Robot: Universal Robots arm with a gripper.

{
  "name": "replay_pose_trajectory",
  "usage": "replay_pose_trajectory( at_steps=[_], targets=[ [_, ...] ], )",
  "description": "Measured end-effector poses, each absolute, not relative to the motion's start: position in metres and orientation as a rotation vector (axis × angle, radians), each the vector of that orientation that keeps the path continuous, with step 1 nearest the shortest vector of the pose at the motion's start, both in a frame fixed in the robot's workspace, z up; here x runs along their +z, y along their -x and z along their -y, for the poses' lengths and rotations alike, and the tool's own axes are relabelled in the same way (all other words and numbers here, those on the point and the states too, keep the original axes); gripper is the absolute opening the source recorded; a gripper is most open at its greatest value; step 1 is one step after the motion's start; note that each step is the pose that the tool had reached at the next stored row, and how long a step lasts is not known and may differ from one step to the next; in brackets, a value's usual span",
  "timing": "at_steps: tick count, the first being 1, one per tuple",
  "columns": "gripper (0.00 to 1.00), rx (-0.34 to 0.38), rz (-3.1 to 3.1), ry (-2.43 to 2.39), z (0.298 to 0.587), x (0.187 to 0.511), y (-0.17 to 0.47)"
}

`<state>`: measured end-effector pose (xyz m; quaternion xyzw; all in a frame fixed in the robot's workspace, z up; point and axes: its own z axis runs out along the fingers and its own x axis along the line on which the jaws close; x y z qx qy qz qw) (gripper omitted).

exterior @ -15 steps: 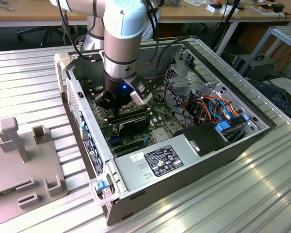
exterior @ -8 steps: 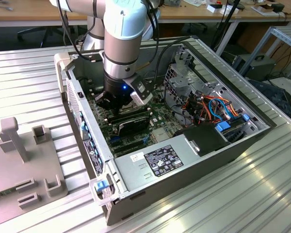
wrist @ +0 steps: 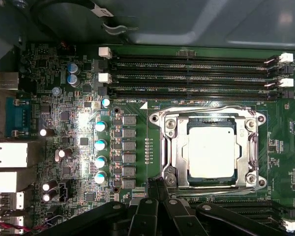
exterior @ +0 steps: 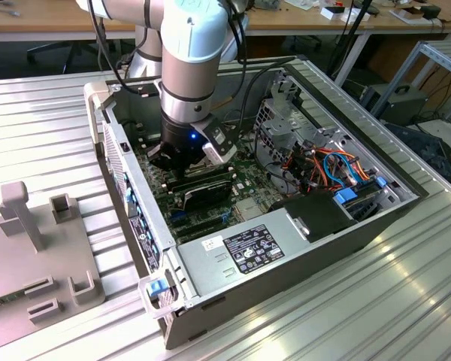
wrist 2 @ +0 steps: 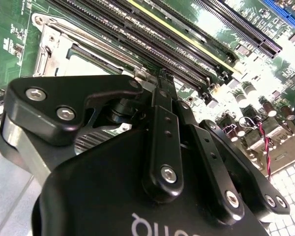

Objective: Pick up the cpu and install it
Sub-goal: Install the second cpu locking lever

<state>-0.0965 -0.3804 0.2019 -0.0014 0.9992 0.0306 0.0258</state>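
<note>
Gripper low over the motherboard in the first wrist view, fingers drawn together to a narrow tip, gripping nothing. Just beyond that tip, the cpu lying flat inside the socket frame, silver top bare. Farther on, 4 long memory slots. In the exterior view, arm reaching down into the opened computer case on a ribbed metal table.

Ribbed metal table carries open computer case; grey fixture block beside it.
</note>
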Motion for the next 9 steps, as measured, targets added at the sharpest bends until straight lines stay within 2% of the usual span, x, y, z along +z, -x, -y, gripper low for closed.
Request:
replay_pose_trajectory(
  at_steps=[9],
  targets=[
    [0.11, 0.095, -3.088, 0.004, 0.3804, 0.1995, 0.0965]
  ],
)
